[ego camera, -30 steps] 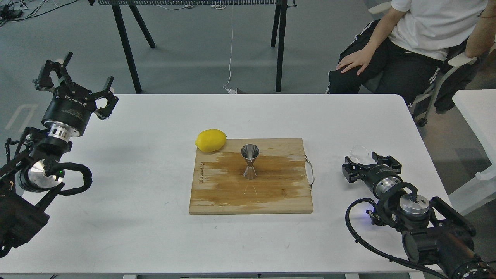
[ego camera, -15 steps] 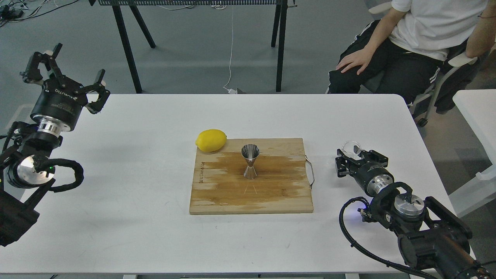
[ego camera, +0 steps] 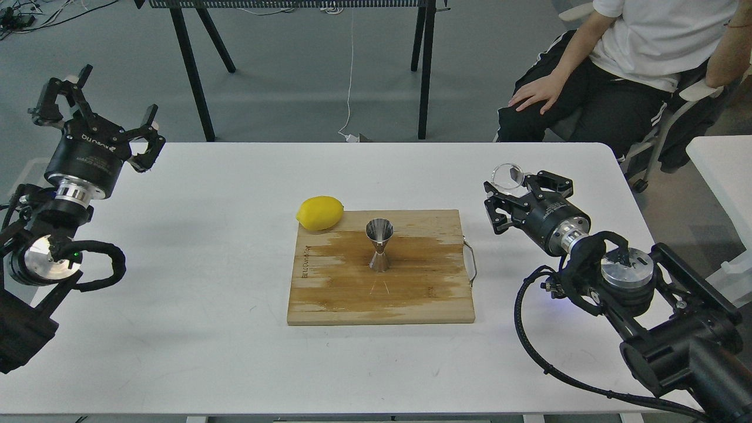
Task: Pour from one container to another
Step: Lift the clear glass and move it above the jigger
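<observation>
Head view: since the earlier frames my right gripper (ego camera: pixel 517 191) has lifted off the table and moved farther and leftward, fingers clamped on the glass cup (ego camera: pixel 509 175), which now rides in the air right of the cutting board (ego camera: pixel 380 294). My left gripper (ego camera: pixel 97 108) has barely shifted in the last half second; it hangs at the far left table edge with its fingers spread, holding nothing. The jigger (ego camera: pixel 379 244) stands upright near the board's middle, unchanged. The lemon (ego camera: pixel 319 212) touches the board's far left corner. Bare white table (ego camera: pixel 205 264) lies between cup and board, with open room all around the jigger.
</observation>
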Controlling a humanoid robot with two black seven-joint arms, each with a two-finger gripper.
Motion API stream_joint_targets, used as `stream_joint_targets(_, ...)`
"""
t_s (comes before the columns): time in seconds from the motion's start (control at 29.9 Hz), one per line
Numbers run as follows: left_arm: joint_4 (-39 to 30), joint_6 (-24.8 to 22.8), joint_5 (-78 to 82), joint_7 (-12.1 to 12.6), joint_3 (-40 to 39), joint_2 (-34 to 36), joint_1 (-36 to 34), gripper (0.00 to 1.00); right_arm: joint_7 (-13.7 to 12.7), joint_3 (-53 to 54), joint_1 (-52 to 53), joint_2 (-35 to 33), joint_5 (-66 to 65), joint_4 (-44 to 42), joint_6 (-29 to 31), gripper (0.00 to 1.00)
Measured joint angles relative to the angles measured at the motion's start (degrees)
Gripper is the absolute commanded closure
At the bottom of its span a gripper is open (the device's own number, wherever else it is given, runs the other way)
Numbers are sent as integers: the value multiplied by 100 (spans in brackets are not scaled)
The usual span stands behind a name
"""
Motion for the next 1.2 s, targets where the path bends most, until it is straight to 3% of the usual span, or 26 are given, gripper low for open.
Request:
stream_joint_targets(0.37, 9, -18, 0, 31, -85, 17, 4, 0, 1, -1232, 627, 556, -1336, 31, -271, 61)
stream_joint_targets(0.73, 10, -29, -8, 34, -88, 17, 26, 0, 4, -1610, 626, 835, -3248, 9, -443, 61)
stream_joint_targets(1.2, 10, -26, -8, 34, -88, 26, 27, 0, -8, -2025, 772, 808, -3737, -43, -426, 61)
